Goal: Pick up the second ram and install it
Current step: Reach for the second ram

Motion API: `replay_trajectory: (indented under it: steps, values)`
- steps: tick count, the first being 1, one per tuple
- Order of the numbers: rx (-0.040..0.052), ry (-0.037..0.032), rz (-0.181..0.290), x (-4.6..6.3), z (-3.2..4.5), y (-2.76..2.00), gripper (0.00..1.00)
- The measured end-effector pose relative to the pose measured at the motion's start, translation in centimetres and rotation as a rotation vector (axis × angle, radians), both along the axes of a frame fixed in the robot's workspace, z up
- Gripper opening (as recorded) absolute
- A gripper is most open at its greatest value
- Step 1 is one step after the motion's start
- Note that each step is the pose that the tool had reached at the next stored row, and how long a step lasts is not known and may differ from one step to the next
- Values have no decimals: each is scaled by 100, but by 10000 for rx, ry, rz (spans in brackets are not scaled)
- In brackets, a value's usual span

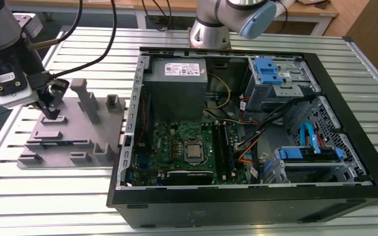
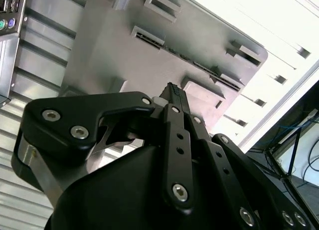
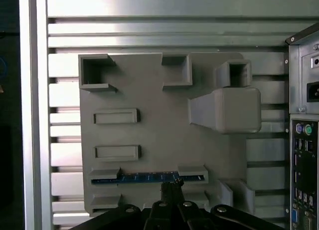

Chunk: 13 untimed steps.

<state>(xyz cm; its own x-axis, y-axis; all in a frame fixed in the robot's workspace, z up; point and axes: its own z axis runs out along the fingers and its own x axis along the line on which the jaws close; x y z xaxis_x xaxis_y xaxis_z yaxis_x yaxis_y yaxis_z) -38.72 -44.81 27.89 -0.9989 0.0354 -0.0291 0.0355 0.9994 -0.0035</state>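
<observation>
A black two-finger robot gripper (image 3: pixel 172 186) hangs over a grey plastic tray, its fingers drawn together with nothing between them; it holds nothing. In the first wrist view its tips sit just beside the second ram (image 3: pixel 149 177), a long, thin, dark blue memory stick. The stick stands on edge in a narrow slot of the grey plastic tray (image 3: pixel 164 135), between two small raised blocks. That upright seating likely keeps its top edge exposed so fingers can close on its flat sides. The tray also carries empty rectangular pockets and a taller angled post, probably holders for other parts. It lies flat on a silver slatted metal desk (image 3: pixel 149 30). In the exterior view, the gripper is over the tray at that view's left. Farther off, toward that view's right, a black desktop computer case (image 1: pixel 241 206) lies on its side with the panel off. This turns its green motherboard (image 1: pixel 175 137) and square silver processor chip (image 1: pixel 194 150) upward, seemingly for reach from above. The ram is not yet lifted.
</observation>
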Motion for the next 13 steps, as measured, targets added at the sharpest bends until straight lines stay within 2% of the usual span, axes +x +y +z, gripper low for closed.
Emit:
replay_trajectory:
  steps: [13]
  values:
    - [-1, 2, 1, -76, -124, -3, 11]
